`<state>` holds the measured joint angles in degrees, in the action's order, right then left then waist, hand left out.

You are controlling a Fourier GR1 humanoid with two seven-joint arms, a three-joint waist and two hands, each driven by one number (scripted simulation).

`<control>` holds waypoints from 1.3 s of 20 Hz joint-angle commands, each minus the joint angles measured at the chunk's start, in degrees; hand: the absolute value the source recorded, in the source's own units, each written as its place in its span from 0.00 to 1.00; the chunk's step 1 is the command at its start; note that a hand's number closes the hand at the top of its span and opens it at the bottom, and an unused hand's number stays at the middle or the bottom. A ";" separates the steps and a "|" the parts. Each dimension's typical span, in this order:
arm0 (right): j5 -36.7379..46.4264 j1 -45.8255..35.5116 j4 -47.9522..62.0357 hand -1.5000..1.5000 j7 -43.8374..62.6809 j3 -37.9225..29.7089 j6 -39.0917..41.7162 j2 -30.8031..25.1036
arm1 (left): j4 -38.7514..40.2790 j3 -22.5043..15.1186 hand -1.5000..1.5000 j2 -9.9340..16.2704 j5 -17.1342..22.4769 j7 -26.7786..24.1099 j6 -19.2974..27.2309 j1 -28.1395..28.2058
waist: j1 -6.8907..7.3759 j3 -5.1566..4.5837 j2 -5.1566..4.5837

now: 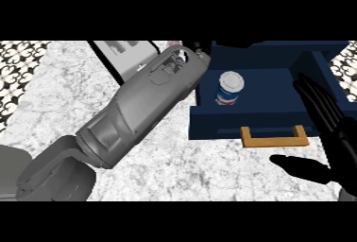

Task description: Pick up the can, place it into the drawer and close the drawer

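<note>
A white can with a blue and red band [229, 88] stands upright inside the open navy drawer [216, 124], near its left wall. The drawer's wooden handle [275, 137] faces me. My left forearm reaches diagonally from the lower left to the drawer's back left corner. Only a dark bit of the left hand [200, 47] shows there, above and behind the can and apart from it. My right hand [333, 137] is open over the drawer's right side, fingers straight and pointing away, thumb out toward the handle, holding nothing.
The drawer unit sits on a grey marble counter [63, 94]. A white and grey box-like object [125, 51] lies at the back, partly behind my left forearm. Patterned tiles [17, 71] border the counter's left and right edges.
</note>
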<state>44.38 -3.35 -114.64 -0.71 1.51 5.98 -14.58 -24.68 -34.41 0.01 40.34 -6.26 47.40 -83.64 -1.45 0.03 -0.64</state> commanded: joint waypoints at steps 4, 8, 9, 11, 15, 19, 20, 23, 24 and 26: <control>13.47 -6.25 12.41 0.00 2.50 4.73 -3.61 0.51 | -1.68 0.86 0.00 1.38 -1.71 1.81 -0.93 1.61 | 1.88 -0.04 0.43; 17.56 -3.39 21.25 0.00 -0.82 6.35 -14.92 5.71 | -8.00 -0.82 0.00 5.94 -3.54 9.26 -0.12 1.24 | 3.03 0.00 1.00; 15.49 -5.40 23.54 0.00 -2.58 3.68 -15.91 5.01 | -8.40 0.39 0.00 7.67 -3.47 7.53 -2.29 3.60 | 2.61 0.00 0.77; 16.13 -6.31 28.23 0.00 -4.06 3.69 -19.27 6.36 | -10.57 -0.05 0.00 8.63 -4.85 8.95 -0.70 4.48 | 2.64 0.01 0.76; 18.15 -11.22 36.09 0.00 -3.46 1.96 -20.87 6.40 | -17.15 -0.39 0.00 12.66 -6.06 13.77 -1.55 5.95 | 2.91 0.00 0.83; 21.06 -14.18 44.71 0.00 -3.54 0.31 -25.60 6.91 | -22.96 -2.17 0.00 15.75 -7.41 16.11 0.09 9.41 | 4.67 0.00 0.96; 20.03 -17.38 46.30 0.00 -3.80 -1.35 -24.35 5.60 | -25.37 -3.40 0.00 15.80 -8.15 17.99 1.26 9.19 | 5.18 0.02 1.10; 21.24 -16.98 50.96 0.00 -5.72 -1.39 -28.85 6.52 | -28.02 -2.71 0.00 19.24 -7.85 19.59 -0.74 11.77 | 4.68 0.03 0.81; 22.02 -19.20 53.03 0.00 -5.25 -2.24 -29.67 6.17 | -29.46 -2.64 0.00 19.48 -7.95 19.86 -0.37 12.45 | 4.89 0.03 0.74; 23.04 -24.47 58.36 0.00 -5.03 -3.87 -30.88 5.32 | -29.77 -2.11 0.00 20.08 -7.89 18.86 -1.79 13.54 | 5.29 0.05 0.20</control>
<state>65.31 -24.21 -66.88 -6.15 -1.03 -21.21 -10.06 -51.68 -36.82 17.83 32.61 11.54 46.83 -71.90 3.19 -1.26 1.21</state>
